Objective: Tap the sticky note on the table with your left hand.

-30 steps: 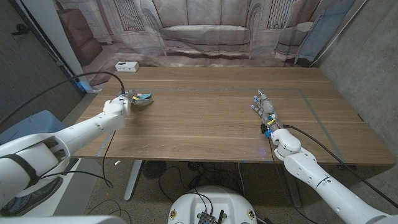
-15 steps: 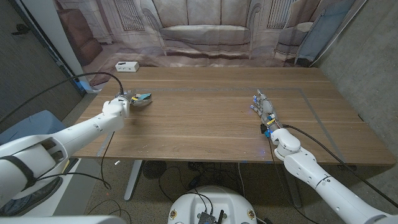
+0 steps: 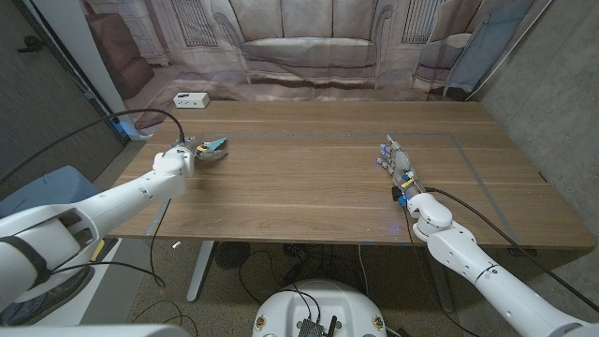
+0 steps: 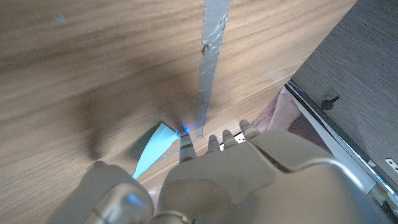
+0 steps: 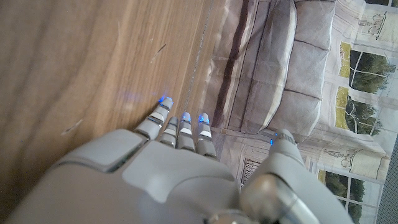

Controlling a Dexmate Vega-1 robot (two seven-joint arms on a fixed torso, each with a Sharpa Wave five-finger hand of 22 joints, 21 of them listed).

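Reaching over the desk's (image 3: 309, 192) nine o'clock side, the left robot hand (image 3: 194, 153) has its fingers (image 4: 185, 144) stretched over the light blue sticky note (image 3: 217, 145); whether they touch it cannot be told, and it grips nothing. In the left wrist view the sticky note (image 4: 151, 148) lies just beside a strip of grey tape (image 4: 210, 59). The right robot hand (image 3: 397, 159) hovers edge-on at three o'clock, fingers (image 5: 185, 127) straight and close together, released. A white box (image 3: 190, 99) sits near the far edge at eleven o'clock. A printed sofa backdrop (image 3: 309, 47) hangs behind the desk. Bare wood stretches between the hands.
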